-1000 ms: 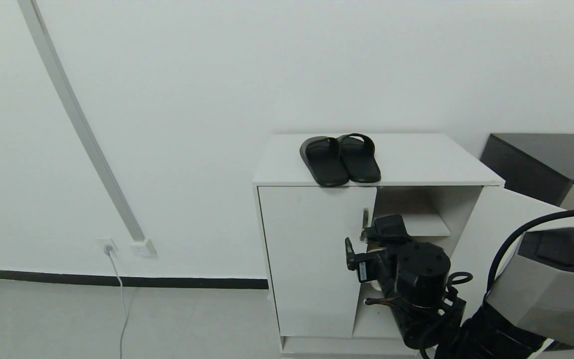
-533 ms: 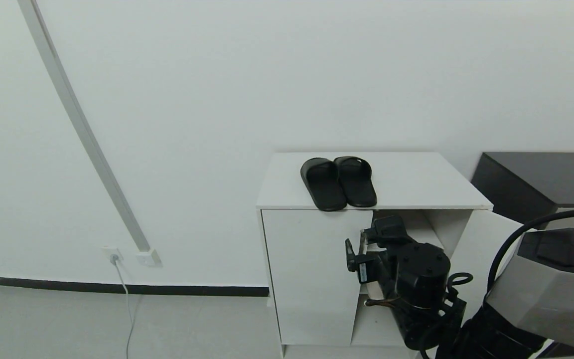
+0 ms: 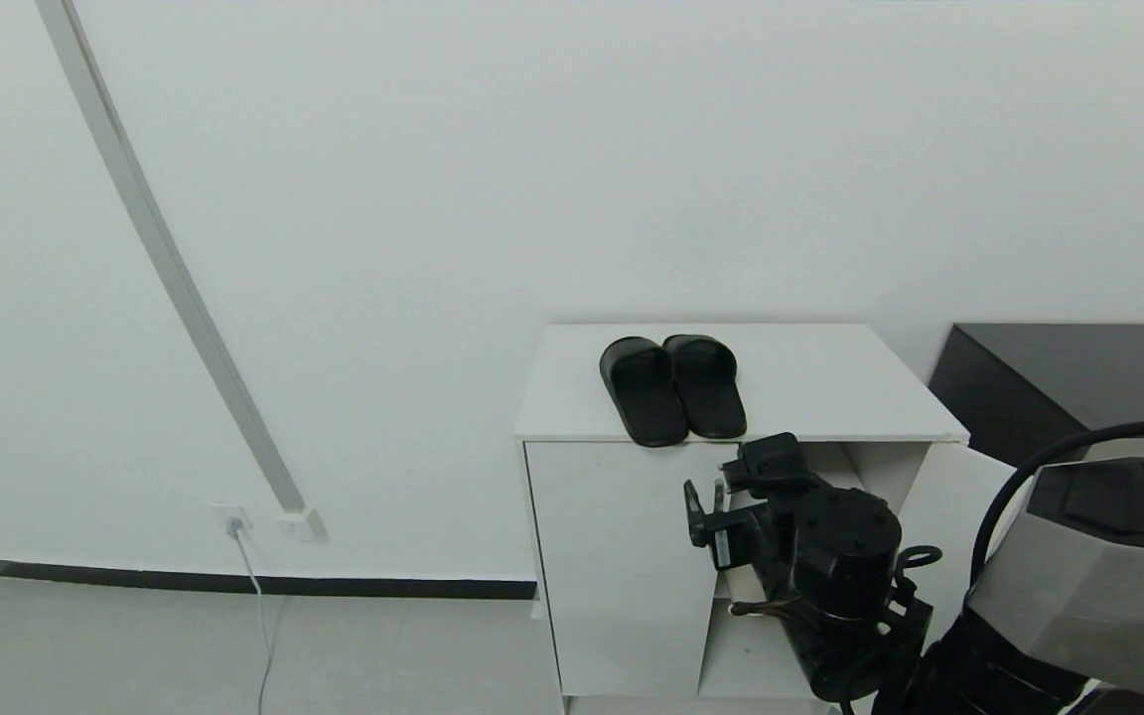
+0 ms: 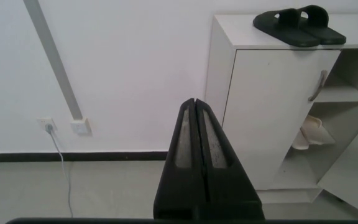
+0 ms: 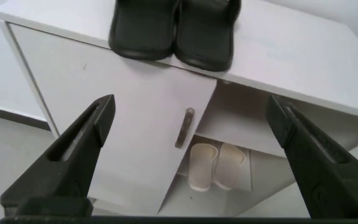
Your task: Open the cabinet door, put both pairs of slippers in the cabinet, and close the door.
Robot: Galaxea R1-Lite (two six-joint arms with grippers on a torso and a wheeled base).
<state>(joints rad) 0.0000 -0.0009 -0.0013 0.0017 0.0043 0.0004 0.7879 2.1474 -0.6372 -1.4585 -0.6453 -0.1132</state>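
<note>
We've got the right pincer [image 5: 190, 106] spread wide, gripping nothing; black slippers [image 3: 673, 387] sit up-left of it, centre frame; left pincer [image 4: 195, 107] pinched together, empty.

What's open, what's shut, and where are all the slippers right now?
Left cabinet door: shut.
Right cabinet door: swung open.
Black slippers: side by side on the cabinet top.
Pale slippers: inside, behind the open side.
Left claw: shut.
Right claw: open, holding nothing.
</note>
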